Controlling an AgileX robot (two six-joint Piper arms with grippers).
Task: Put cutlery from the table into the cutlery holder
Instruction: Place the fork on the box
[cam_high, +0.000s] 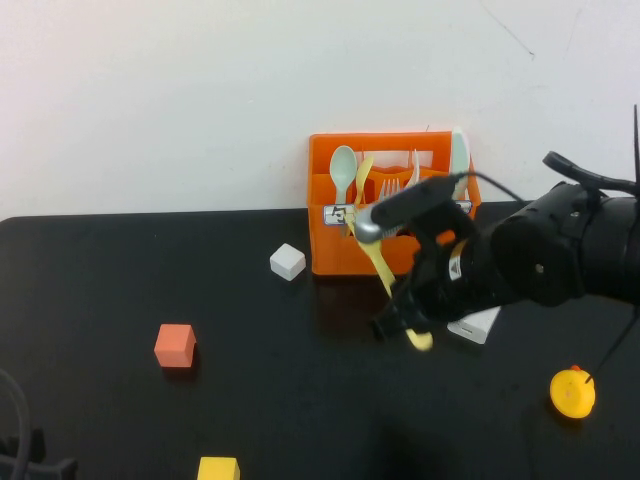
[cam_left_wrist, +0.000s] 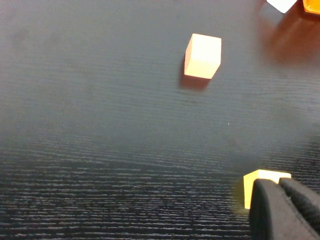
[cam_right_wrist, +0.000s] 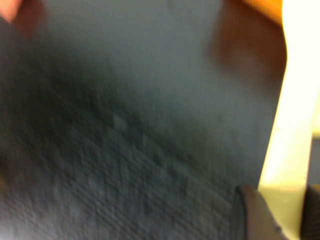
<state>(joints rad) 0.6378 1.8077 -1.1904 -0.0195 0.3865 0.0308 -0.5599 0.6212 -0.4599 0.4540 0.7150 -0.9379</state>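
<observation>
In front of the bright orange plastic cutlery holder (cam_high: 390, 205) at the back of the matte black table (cam_high: 120, 290), the right gripper (cam_high: 405, 322) hangs above the tabletop, clenched on the handle end of a yellow plastic fork (cam_high: 378, 255); the fork slants up toward the holder's front. A pale mint-green knife (cam_high: 459, 155) stands upright in the holder's right end. Left gripper (cam_left_wrist: 285, 210) sits low at the near left; jaws shut, empty. An orange cube (cam_high: 175, 345) lies nearby.

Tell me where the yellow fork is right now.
High view, right of centre: the yellow fork is off the table, held tilted by the right gripper just in front of the orange cutlery holder.
</observation>
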